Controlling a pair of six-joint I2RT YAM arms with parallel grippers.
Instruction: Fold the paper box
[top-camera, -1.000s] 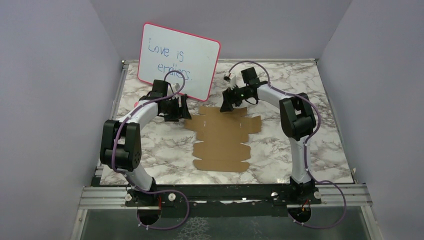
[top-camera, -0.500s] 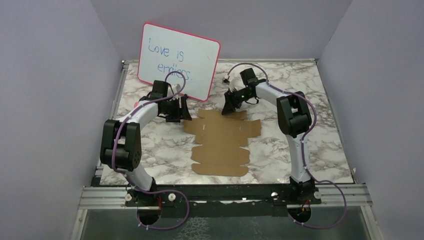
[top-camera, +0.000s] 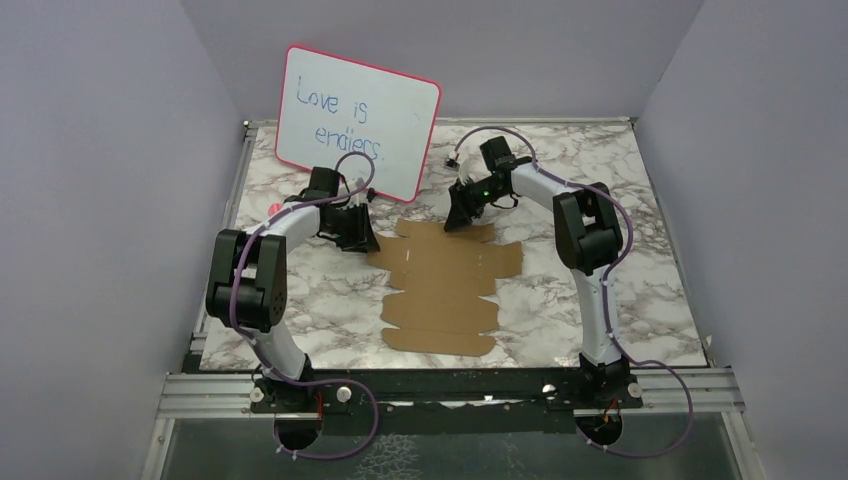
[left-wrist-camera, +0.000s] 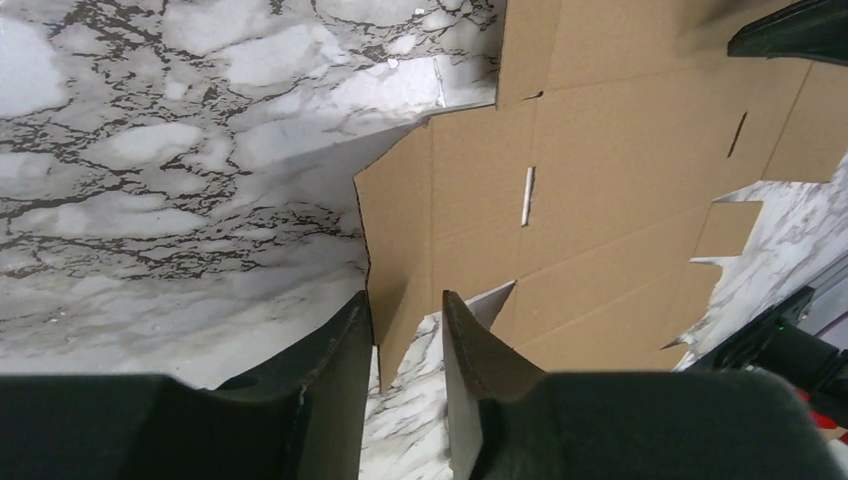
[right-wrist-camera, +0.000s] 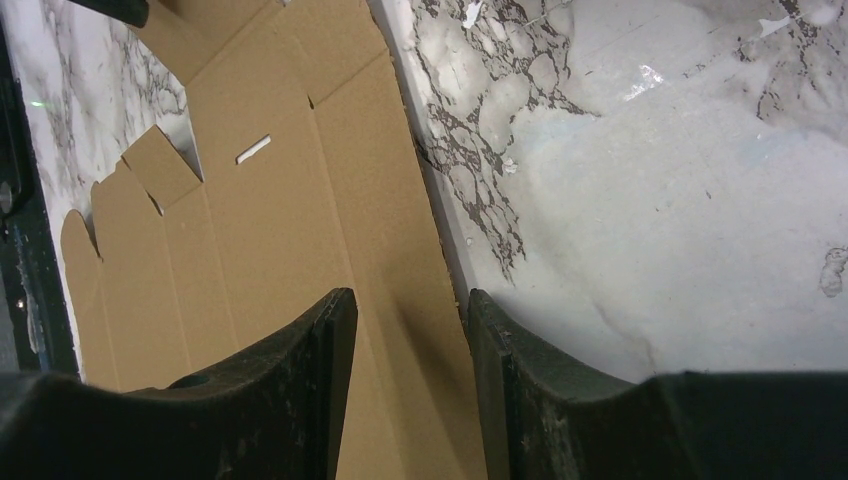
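The paper box (top-camera: 445, 285) is a flat brown die-cut cardboard sheet lying mid-table. My left gripper (top-camera: 360, 236) is at its far-left corner. In the left wrist view the gripper (left-wrist-camera: 405, 320) is open, with a pointed flap of the sheet (left-wrist-camera: 600, 170) lying between the jaws, next to the left finger. My right gripper (top-camera: 458, 217) is at the sheet's far edge. In the right wrist view it (right-wrist-camera: 410, 310) is open and straddles the sheet's edge strip (right-wrist-camera: 280, 200), one finger over cardboard and the other at the marble.
A pink-framed whiteboard (top-camera: 355, 120) with handwriting leans at the back left, just behind the left arm. The marble table (top-camera: 620, 300) is ringed by purple walls. A metal rail (top-camera: 450, 385) runs along the near edge.
The sheet has slid slightly toward the near edge. My left gripper has come down and toward the near edge, to its corner. The right gripper has shifted a little toward the near edge.
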